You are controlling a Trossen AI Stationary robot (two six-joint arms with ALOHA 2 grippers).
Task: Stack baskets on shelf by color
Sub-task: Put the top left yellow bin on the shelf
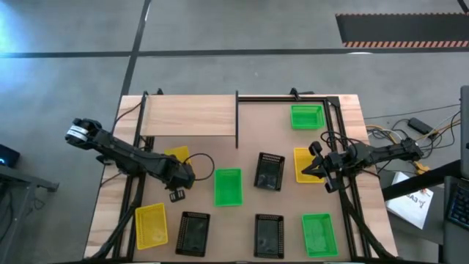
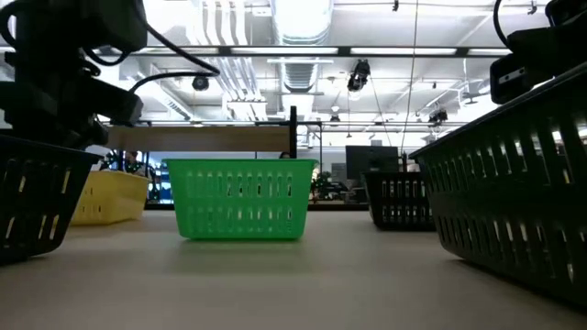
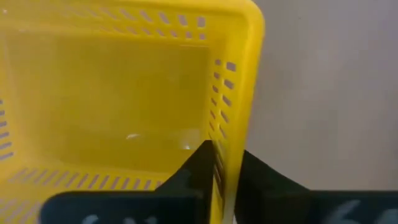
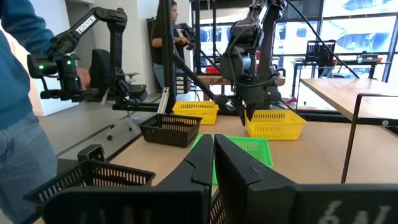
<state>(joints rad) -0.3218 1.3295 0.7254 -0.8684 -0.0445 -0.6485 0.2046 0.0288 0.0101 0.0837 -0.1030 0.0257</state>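
Yellow mesh basket (image 3: 124, 93), left of centre on the tabletop (image 1: 227, 220), has its wall pinched between the left hand's (image 1: 178, 174) fingers: the pickup step. Next: shift it a little right on the tabletop. Its long axis cannot be judged. Right hand (image 1: 316, 167), clenched, waits right.

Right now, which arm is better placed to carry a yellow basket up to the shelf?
Left. Its gripper already straddles the wall of a yellow basket just below the shelf. The right gripper sits beside another yellow basket, gripping nothing.
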